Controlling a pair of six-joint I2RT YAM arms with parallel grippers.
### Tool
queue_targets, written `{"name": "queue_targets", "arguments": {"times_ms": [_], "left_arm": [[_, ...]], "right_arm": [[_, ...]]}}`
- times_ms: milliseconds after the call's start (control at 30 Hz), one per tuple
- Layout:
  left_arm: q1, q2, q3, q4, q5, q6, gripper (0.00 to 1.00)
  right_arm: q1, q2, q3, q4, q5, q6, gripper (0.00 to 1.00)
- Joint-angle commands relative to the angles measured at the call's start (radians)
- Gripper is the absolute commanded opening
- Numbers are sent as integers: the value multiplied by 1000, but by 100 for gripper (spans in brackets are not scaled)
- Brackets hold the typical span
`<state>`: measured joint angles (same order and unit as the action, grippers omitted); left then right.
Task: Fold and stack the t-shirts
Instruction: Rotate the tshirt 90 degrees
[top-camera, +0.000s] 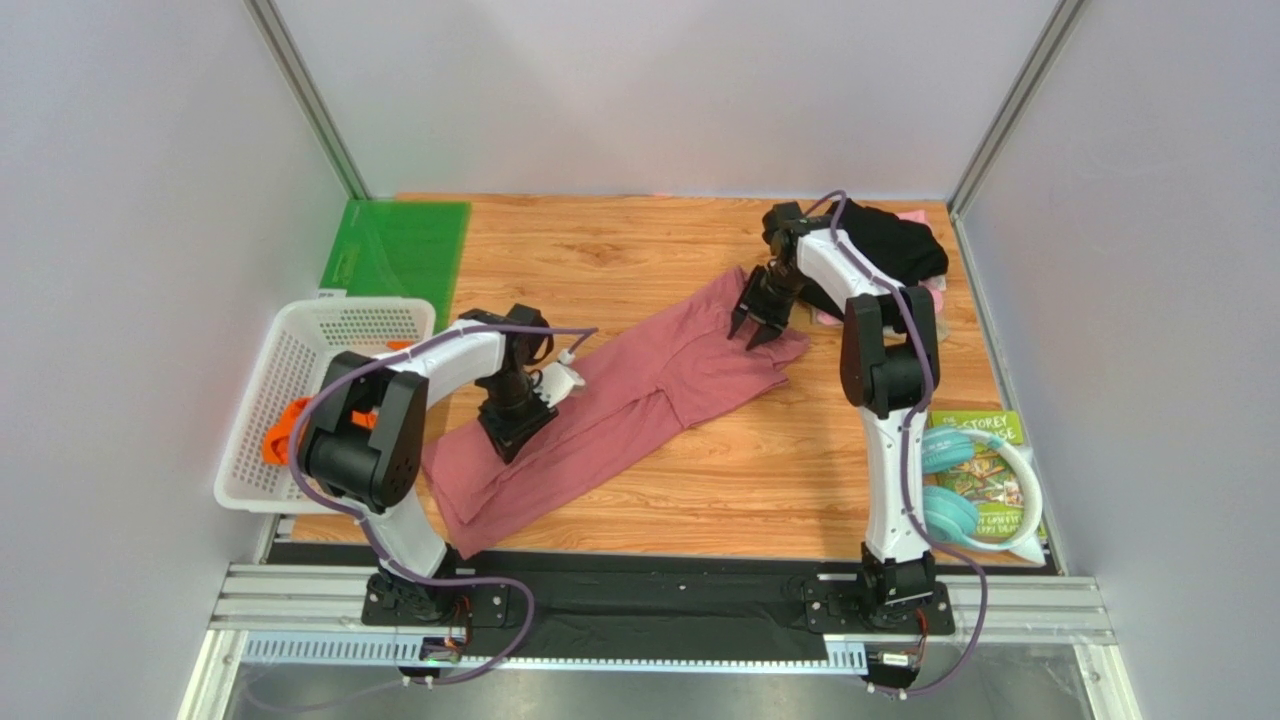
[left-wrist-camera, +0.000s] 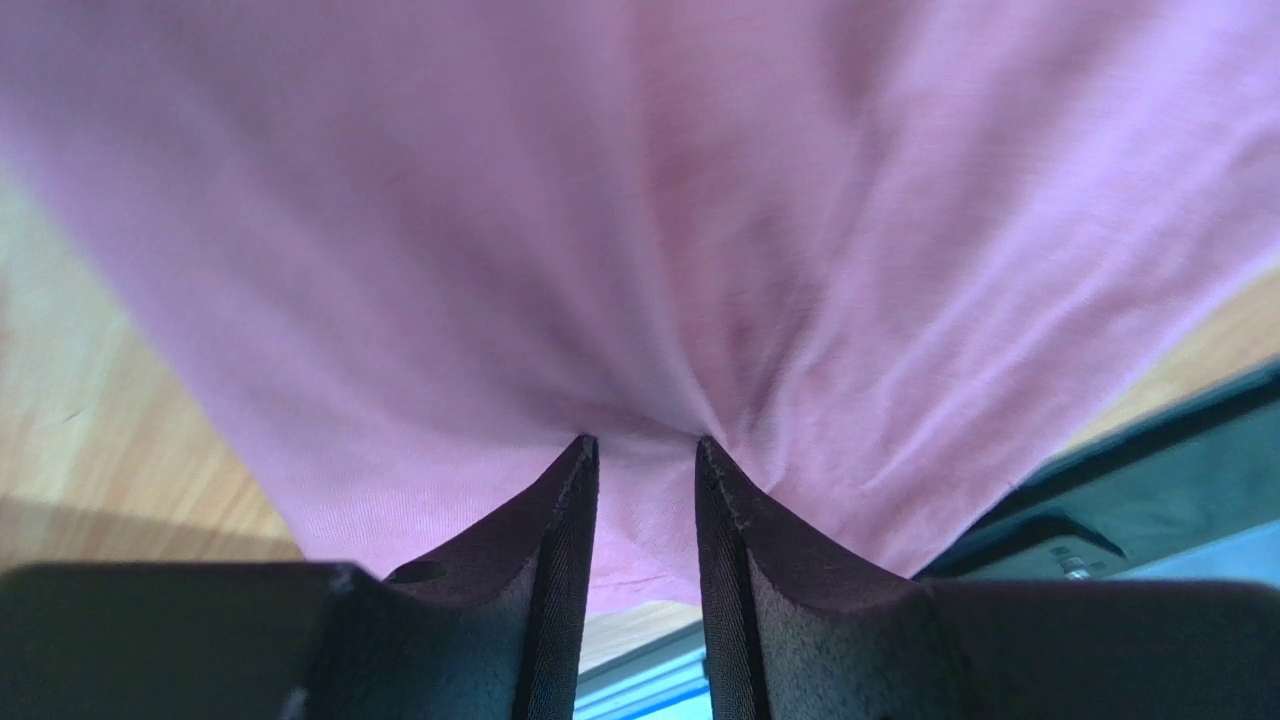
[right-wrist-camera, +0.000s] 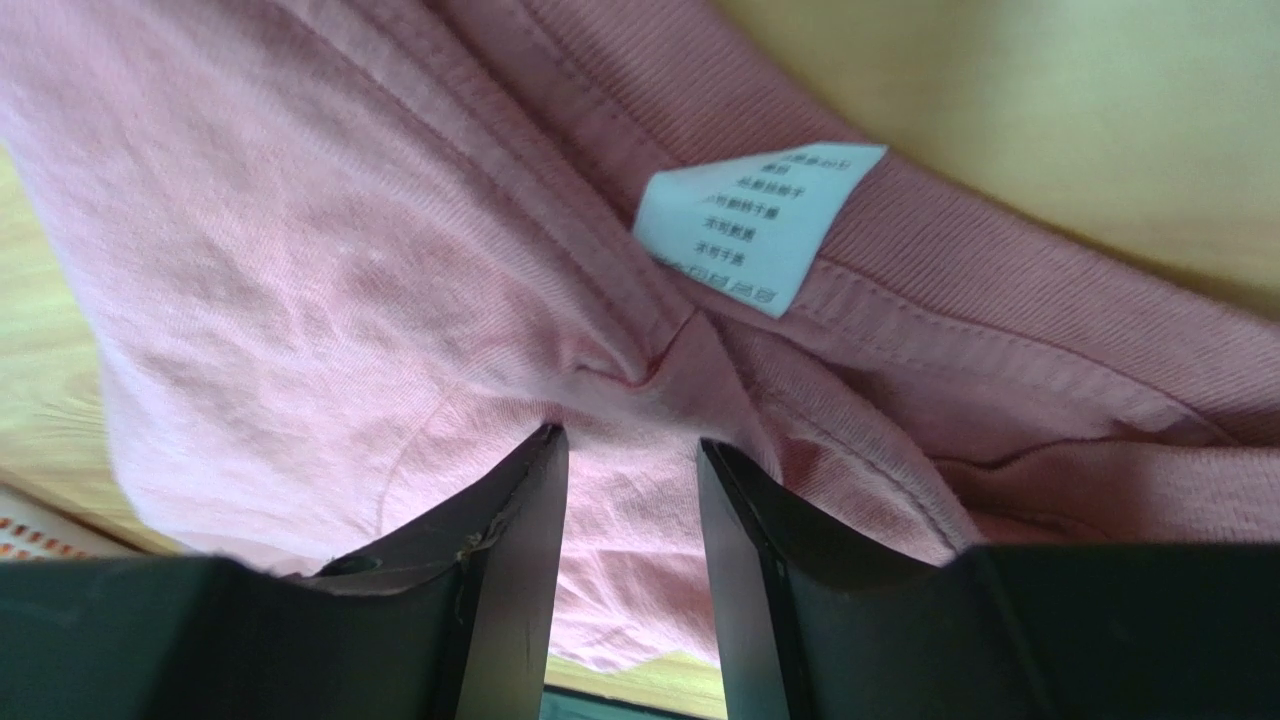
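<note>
I've got both claws part open over the dusty-rose t-shirt (top-camera: 661, 383), which lies slantwise across mid-table. The left gripper (top-camera: 514, 423) is toward its near-left end, the right gripper (top-camera: 759, 324) beside the white label (right-wrist-camera: 759, 225). Each bite looks thin, I think, so uneven pulling could slip one. The black t-shirt (top-camera: 890, 243) crowds the far right; the basket (top-camera: 301, 348) stands left.

Overall light: bright, even, diffuse, falling from overhead; walls pale and uniform.
Shadows, top view: short and soft-edged, lying under both arms on the wooden table (top-camera: 676, 495).
Edge distortion, top view: corner posts lean outward, a wide-angle effect.
Left wrist view: dusty-rose t-shirt (left-wrist-camera: 631, 225) soft-focused, weave barely readable, colour washed toward lilac; left gripper's fingers (left-wrist-camera: 526, 600) dark, near silhouette.
Right wrist view: sharper; seams and ribbing distinct; white neck label (right-wrist-camera: 759, 225) brightly lit, its print too small to read; right gripper's fingers (right-wrist-camera: 496, 600) underexposed.
Background, right wrist view: upper right corner a yellowish blur.
</note>
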<state>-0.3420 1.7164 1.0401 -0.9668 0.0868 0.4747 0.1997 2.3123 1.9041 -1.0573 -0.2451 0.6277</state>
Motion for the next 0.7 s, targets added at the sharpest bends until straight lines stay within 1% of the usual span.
{"name": "queue_targets", "arguments": {"times_ms": [0,33,167,333,533,667], "left_arm": [[-71,-46,21,-65,80,-21,37],[-93,-47,27,-82,106,-25,37],[-144,-38,66,-115,149,-44,37],[-189,18,109,-131,188,-50,37],[-209,78,161,-136,221,-53,37],[-210,110,204,-142,214,-56,37]], "right_arm": [[6,132,136,17,-60,-16,43],[9,153,203,10,-68,-16,43],[9,237,334,-24,-114,-8,43],[9,286,398,16,-161,16,43],[-8,363,510,39,-201,49,44],[-34,432,607,86,-266,119,44]]}}
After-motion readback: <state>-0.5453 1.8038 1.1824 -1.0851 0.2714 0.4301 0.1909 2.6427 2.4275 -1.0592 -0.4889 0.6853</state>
